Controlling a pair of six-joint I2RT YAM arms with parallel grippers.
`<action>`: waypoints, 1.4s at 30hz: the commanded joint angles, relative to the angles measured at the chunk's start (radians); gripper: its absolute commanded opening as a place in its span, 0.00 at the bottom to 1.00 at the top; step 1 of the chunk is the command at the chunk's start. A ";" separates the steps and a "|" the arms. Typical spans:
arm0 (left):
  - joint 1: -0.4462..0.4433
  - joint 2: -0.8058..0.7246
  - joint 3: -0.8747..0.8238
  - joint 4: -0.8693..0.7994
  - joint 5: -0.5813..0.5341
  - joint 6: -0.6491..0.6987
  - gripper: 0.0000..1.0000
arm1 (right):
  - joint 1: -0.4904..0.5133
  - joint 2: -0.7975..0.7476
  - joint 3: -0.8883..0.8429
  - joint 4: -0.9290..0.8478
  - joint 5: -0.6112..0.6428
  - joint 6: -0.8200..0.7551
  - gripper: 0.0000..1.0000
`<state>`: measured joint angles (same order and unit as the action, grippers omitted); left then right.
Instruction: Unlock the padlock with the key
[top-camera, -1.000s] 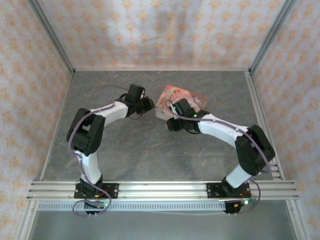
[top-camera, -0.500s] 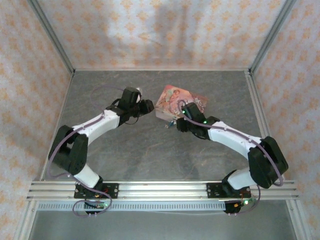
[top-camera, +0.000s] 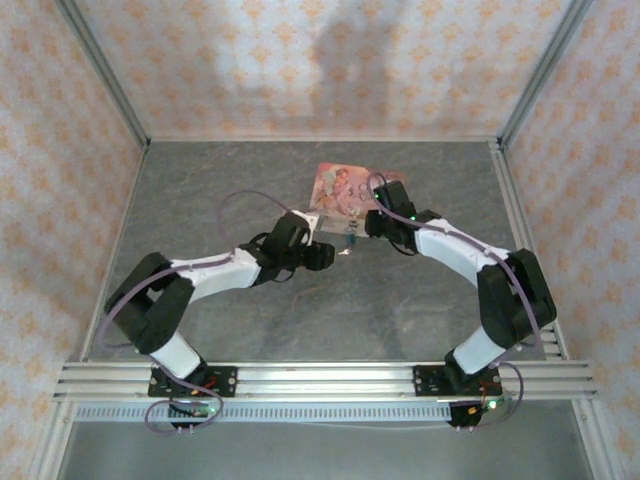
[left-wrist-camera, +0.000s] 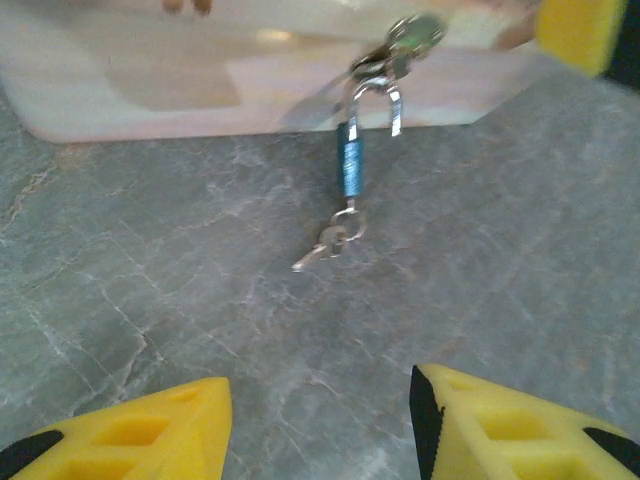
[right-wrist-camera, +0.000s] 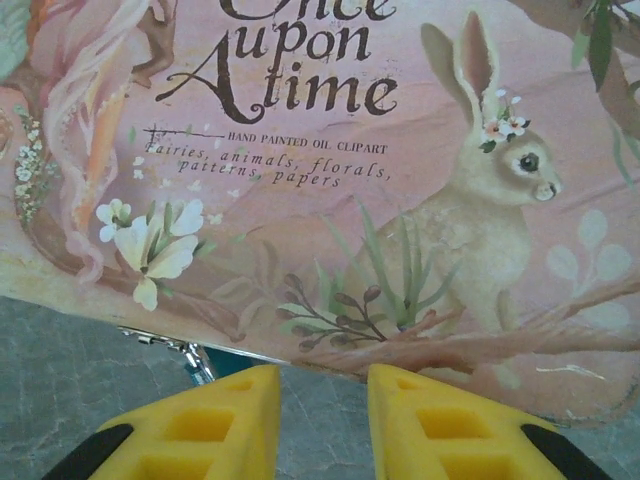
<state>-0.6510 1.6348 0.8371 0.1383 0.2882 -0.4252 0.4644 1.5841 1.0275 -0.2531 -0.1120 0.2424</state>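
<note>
Left gripper (left-wrist-camera: 320, 420) has swung in to the middle of the table (top-camera: 200, 200), jaws now parted, empty, facing key (left-wrist-camera: 325, 245) below padlock (left-wrist-camera: 349, 165); right gripper (right-wrist-camera: 322, 390) over pink box (right-wrist-camera: 330, 200), narrowly apart, empty; key pickup looks next.

Box (top-camera: 343, 190) on counter (top-camera: 230, 185) nearer the far edge, padlock (left-wrist-camera: 349, 166) at its near side, key (left-wrist-camera: 324, 249) on counter just before padlock

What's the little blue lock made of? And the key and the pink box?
The padlock looks like metal: glossy blue body, bright silvery shackle. The key seems pale metal; it glints. The pink box is probably printed cardboard or wood, matte, with a rabbit picture; hard to say which.
</note>
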 joint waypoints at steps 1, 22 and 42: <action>-0.027 0.069 0.031 0.117 -0.104 0.010 0.52 | -0.010 -0.006 0.033 -0.031 -0.044 -0.012 0.32; -0.153 0.347 0.237 0.158 -0.438 -0.215 0.51 | -0.207 0.186 0.392 -0.071 -0.004 -0.020 0.44; -0.159 0.484 0.348 0.157 -0.481 -0.170 0.33 | -0.223 0.307 0.545 -0.123 0.004 -0.094 0.44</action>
<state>-0.8051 2.0815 1.1522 0.3069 -0.1665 -0.6174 0.2474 1.8679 1.5291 -0.3412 -0.1230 0.1741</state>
